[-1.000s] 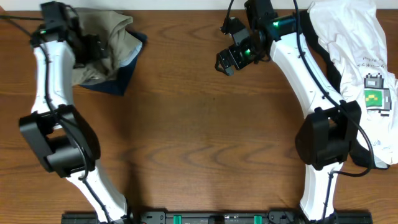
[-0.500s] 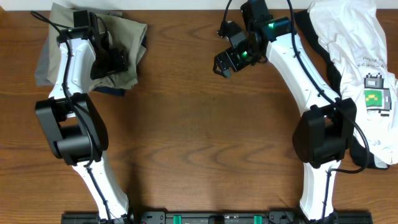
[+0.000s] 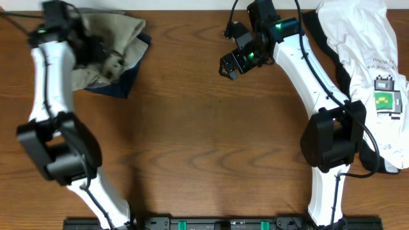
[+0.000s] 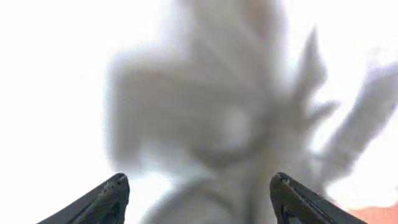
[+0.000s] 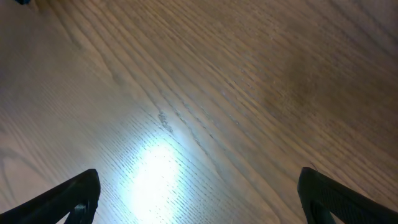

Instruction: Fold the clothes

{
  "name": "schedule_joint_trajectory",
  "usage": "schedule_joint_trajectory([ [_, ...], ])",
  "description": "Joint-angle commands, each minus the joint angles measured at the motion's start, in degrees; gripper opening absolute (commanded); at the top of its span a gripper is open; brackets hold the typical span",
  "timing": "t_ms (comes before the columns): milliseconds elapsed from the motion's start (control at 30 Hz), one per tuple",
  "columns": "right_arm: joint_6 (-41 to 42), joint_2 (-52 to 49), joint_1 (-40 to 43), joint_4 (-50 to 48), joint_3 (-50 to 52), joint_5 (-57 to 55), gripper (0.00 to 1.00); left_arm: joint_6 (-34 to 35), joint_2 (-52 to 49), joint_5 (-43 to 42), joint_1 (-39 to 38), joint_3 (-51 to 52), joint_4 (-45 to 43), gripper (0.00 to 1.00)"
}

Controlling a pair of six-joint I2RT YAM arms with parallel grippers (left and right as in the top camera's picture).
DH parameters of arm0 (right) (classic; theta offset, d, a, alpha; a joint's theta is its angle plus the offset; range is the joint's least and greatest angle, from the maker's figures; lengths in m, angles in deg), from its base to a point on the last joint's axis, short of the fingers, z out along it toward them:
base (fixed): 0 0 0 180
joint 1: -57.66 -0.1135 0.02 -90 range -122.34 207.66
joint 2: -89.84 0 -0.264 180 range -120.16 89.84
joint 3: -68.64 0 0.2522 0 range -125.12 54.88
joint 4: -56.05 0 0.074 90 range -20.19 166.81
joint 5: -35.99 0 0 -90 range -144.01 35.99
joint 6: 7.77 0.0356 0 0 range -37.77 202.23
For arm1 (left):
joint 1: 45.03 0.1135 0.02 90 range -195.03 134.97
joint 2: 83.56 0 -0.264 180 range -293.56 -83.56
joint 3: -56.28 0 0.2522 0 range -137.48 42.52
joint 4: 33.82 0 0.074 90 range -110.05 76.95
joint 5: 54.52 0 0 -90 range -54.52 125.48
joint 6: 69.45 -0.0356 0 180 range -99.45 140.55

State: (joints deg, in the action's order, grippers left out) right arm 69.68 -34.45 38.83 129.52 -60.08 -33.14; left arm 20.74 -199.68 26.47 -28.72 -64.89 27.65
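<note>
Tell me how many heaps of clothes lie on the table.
2. One, khaki shorts over a navy piece, is at top left; the other, a white tee, is at the right edge. More pieces may be hidden underneath.

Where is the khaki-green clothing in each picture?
Overhead: the khaki garment lies bunched near the top left corner.
Left wrist: only a blurred grey shape shows; I cannot tell if it is the garment.
Right wrist: not in it.
Shared landmark: the wooden table, which fills the right wrist view.
</note>
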Motion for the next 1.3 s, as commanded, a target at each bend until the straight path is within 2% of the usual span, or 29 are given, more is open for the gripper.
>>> schedule_joint_trajectory([
  [0, -0.8, -0.9, -0.5, -0.1, 0.4, 0.6, 0.99, -0.6, 0.3, 3.6, 2.6, -1.4, -0.8, 0.73],
  [233, -0.8, -0.9, -0.5, -0.2, 0.4, 0.6, 0.99, -0.9, -3.4, 3.7, 5.3, -0.1, -10.4, 0.74],
  [533, -0.8, -0.9, -0.5, -0.2, 0.4, 0.6, 0.99, -10.2, -13.0, 3.9, 5.6, 0.2, -18.1, 0.74],
  [667, -0.8, -0.9, -0.5, -0.4, 0.4, 0.5, 0.99, -10.2, -18.0, 8.5, 6.9, 0.2, -21.7, 0.75],
  [700, -0.8, -0.9, -0.5, -0.6, 0.4, 0.5, 0.99, -10.2, -19.0, 8.6, 7.4, 0.2, -22.6, 0.75],
  [733, -0.8, -0.9, -0.5, -0.6, 0.4, 0.5, 0.99, -10.2, -19.8, 8.6, 7.8, 0.2, -23.4, 0.83],
  [833, -0.8, -0.9, -0.5, -1.2, 0.5, 0.6, 0.99, -10.2, -21.5, 8.4, 9.0, 0.2, -25.4, 0.89],
  [1000, -0.8, -0.9, -0.5, -2.5, 0.4, 0.6, 0.99, -10.2, -20.9, 8.4, 10.2, -0.2, -26.8, 0.99],
  [1267, -0.8, -0.9, -0.5, -3.0, 0.4, 0.6, 0.99, -8.4, -9.4, 4.5, 8.8, -0.2, -21.2, 0.98],
])
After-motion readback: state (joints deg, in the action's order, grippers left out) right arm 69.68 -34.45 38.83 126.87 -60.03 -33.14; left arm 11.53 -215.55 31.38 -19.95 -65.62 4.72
